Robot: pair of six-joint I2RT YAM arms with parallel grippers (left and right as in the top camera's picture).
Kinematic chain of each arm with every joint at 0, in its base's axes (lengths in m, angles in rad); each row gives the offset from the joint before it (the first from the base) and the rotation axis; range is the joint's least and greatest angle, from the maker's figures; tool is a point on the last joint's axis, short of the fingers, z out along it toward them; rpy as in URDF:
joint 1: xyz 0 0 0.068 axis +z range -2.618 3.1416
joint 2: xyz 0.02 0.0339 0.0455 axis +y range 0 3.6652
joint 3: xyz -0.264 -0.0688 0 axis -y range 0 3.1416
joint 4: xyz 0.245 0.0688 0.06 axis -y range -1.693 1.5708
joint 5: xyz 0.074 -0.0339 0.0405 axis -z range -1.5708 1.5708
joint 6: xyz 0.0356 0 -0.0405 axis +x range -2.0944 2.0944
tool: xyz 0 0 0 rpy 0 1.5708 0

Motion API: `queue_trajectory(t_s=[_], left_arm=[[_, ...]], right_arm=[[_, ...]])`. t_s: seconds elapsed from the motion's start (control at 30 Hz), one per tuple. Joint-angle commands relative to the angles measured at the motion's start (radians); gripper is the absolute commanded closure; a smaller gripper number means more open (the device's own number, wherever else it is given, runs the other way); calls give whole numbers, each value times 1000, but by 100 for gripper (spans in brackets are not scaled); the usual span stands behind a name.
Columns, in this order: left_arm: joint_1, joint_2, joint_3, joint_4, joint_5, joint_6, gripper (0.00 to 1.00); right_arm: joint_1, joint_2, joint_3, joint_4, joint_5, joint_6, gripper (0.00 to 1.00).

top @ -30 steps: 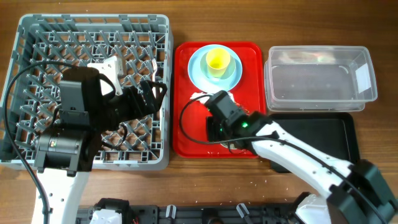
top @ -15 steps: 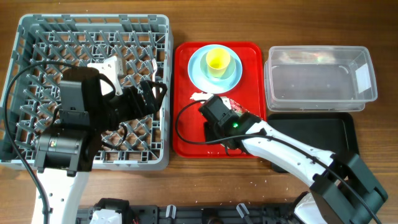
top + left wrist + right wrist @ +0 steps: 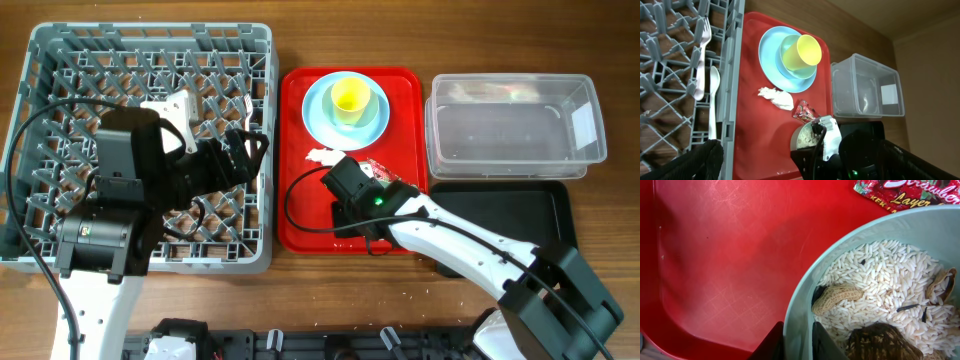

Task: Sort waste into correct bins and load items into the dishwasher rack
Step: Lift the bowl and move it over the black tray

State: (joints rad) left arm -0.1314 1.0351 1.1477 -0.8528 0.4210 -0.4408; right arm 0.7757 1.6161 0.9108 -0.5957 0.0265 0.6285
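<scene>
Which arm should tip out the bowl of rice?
Right, I'd say: the right tool grips the rice bowl by its rim on the red tray, while the left tool hangs open over the rack, away from it.

A white fork (image 3: 705, 52) and spoon (image 3: 714, 97) lie in the grey rack (image 3: 733, 60) beside the red tray (image 3: 752, 132), which carries a yellow cup (image 3: 803, 50) in a bowl (image 3: 799, 74) on a blue plate (image 3: 770, 55), a crumpled tissue (image 3: 776, 97) and a red wrapper (image 3: 804, 111).

The left arm (image 3: 100, 235) and right arm (image 3: 470, 247) have white links, black housings and looping black cables; the right gripper (image 3: 798, 341) is black.
</scene>
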Motion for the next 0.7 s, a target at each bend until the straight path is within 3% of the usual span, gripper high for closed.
queue_trajectory(t_s=[0.0, 0.07, 0.17, 0.3, 0.47, 0.67], left_arm=[[5, -1, 9, 2, 13, -9, 0], [5, -1, 9, 2, 13, -9, 0], [5, -1, 9, 2, 13, -9, 0], [5, -1, 9, 2, 13, -9, 0], [5, -1, 9, 2, 13, -9, 0], [5, -1, 9, 2, 13, -9, 0]], right_arm=[[3, 10, -3, -3, -8, 28, 81], [3, 10, -3, 3, -9, 28, 82], [2, 2, 15, 18, -42, 27, 96], [0, -69, 103, -3, -57, 24, 96], [-11, -235, 186, -147, -43, -52, 96], [-199, -523, 187, -394, 2, -50, 96]])
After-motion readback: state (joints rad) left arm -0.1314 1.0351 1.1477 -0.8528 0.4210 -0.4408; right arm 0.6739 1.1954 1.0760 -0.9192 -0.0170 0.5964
